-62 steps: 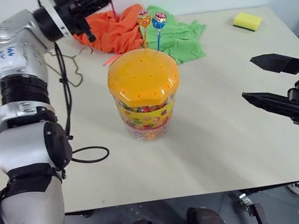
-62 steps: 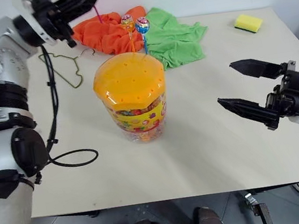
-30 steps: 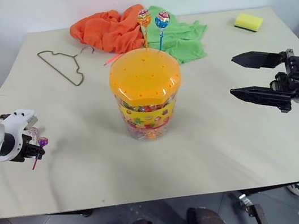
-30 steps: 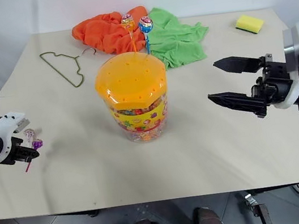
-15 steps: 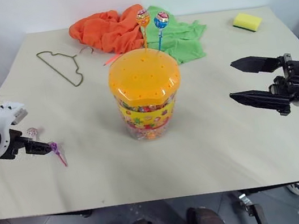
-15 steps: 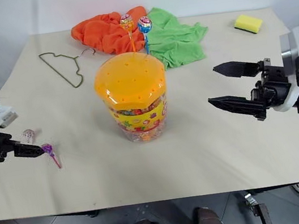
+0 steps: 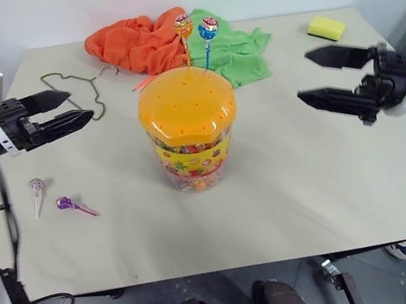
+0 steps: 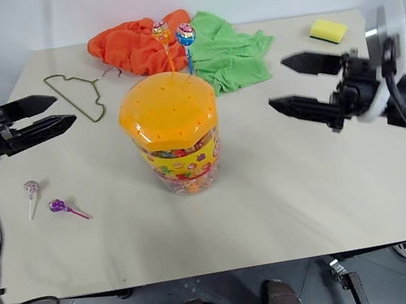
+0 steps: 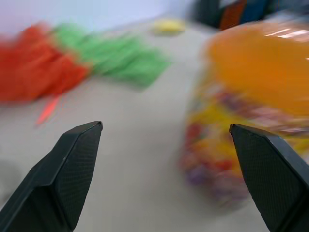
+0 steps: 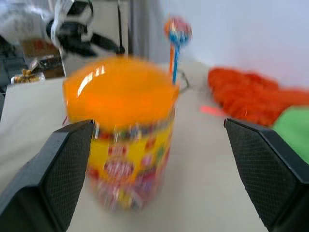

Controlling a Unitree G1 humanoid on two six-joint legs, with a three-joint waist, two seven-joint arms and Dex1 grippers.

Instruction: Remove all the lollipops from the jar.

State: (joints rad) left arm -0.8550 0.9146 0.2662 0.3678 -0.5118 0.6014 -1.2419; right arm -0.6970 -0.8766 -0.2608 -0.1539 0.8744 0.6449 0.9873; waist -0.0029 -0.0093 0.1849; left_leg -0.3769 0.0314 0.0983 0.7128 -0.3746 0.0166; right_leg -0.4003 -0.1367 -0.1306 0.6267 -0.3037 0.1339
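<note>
You have the jar at the middle of the tabletop, its orange holed lid on; the yellow label band carries colourful print you cannot read. Two lollipops, an orange-stick one and a blue-stick one, stand in the lid at its 12 o'clock edge. Two more lie flat at the jar's 9 o'clock, well apart from it: a silvery-pink one and a purple one, near the tabletop's left edge. Your left end effector hovers at 10 o'clock, fingers apart and empty; your right end effector hovers at 3 o'clock, fingers apart and empty. Bare tabletop lies open from 4 to 8 o'clock. An orange cloth, green cloth, wire hanger and yellow sponge line the far side.
</note>
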